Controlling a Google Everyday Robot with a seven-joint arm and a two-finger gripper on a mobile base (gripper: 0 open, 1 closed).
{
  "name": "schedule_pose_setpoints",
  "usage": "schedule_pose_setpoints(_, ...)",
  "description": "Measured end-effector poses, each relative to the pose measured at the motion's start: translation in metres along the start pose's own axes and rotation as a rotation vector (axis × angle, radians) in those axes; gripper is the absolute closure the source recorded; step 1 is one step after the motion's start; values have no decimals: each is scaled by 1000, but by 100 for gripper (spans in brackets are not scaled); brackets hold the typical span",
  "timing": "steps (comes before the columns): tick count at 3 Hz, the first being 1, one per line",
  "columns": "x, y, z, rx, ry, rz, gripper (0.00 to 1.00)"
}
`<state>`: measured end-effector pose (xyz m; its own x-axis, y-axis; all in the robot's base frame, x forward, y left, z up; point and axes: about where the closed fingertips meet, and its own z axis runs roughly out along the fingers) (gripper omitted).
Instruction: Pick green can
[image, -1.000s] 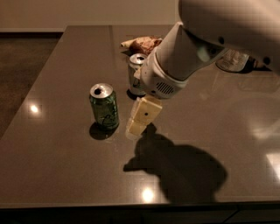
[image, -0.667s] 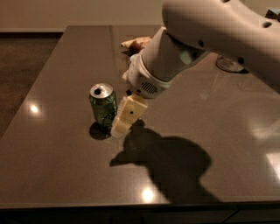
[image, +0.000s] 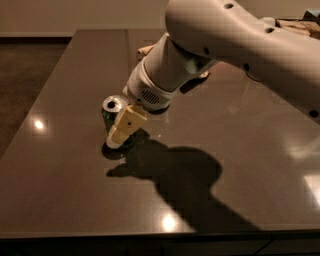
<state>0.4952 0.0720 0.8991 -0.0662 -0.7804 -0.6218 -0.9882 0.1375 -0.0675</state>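
The robot's white arm (image: 225, 45) reached down from the upper right across the dark, glossy table (image: 60, 190); its tool (image: 119, 134), pale yellow at the tip, sat low against the near side of the green can (image: 113, 106), covering much of the can's body from the camera; whether the tool was spread or pinching the can could not be told from this angle. The green can stood upright on the left-centre part of the table, silver top and pull tab facing up, a strip of dark green showing to the left of the tool. A heavy shadow (image: 185, 175) of the arm fell across the table toward the near edge; a small tan object (image: 145, 49) lay near the far edge, partly hidden behind the arm; spots of ceiling light glinted off the tabletop.
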Motion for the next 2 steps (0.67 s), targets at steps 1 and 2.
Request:
schedule_pose_setpoints(1,-6,-4,3,-9,-16,20,38)
schedule_pose_setpoints(2,-10,-10,-13,-7,-28,29,62)
